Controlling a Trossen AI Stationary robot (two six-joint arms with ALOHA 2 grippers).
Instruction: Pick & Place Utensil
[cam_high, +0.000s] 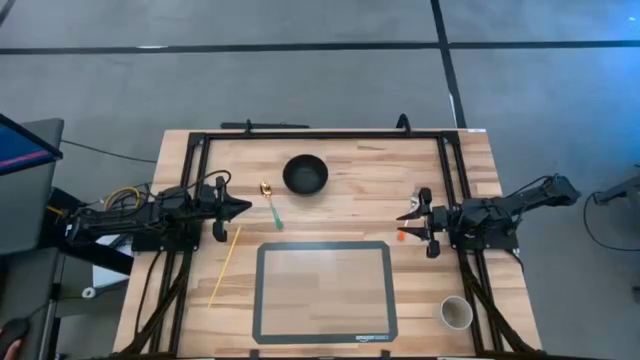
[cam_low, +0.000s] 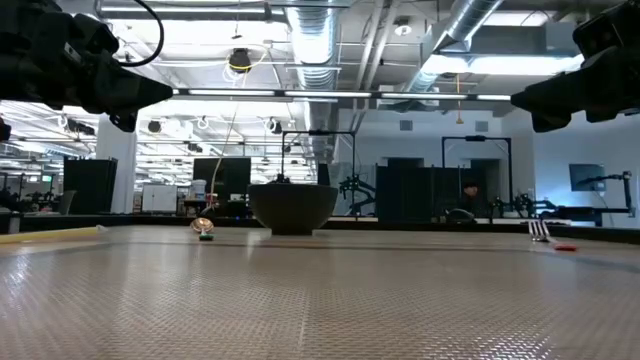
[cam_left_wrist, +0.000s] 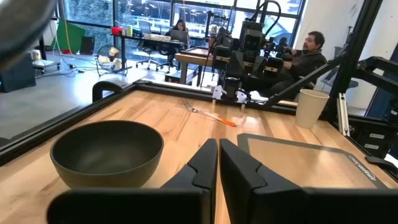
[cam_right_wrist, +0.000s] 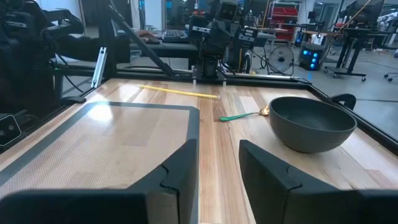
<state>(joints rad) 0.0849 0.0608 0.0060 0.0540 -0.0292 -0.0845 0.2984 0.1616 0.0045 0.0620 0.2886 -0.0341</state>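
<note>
Left gripper (cam_high: 243, 209) clenched, empty, at the table's (cam_high: 330, 225) left edge — right gripper (cam_high: 404, 214) parted, empty, at the right edge. Between them: the spoon (cam_high: 271, 206) just left of the bowl (cam_high: 305, 174), the mat (cam_high: 324, 291) nearer the front. The fork (cam_high: 409, 226) lies by the right gripper. Yellow stick (cam_high: 225, 265) left, cup (cam_high: 457, 313) front right.

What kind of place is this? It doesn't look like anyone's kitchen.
Most likely a robotics lab or workshop. Two robot arms flank a wooden table holding a dark bowl and a cup. Beyond it are exposed ceiling ducts, more equipment rigs, and a person seated at a workstation.
</note>
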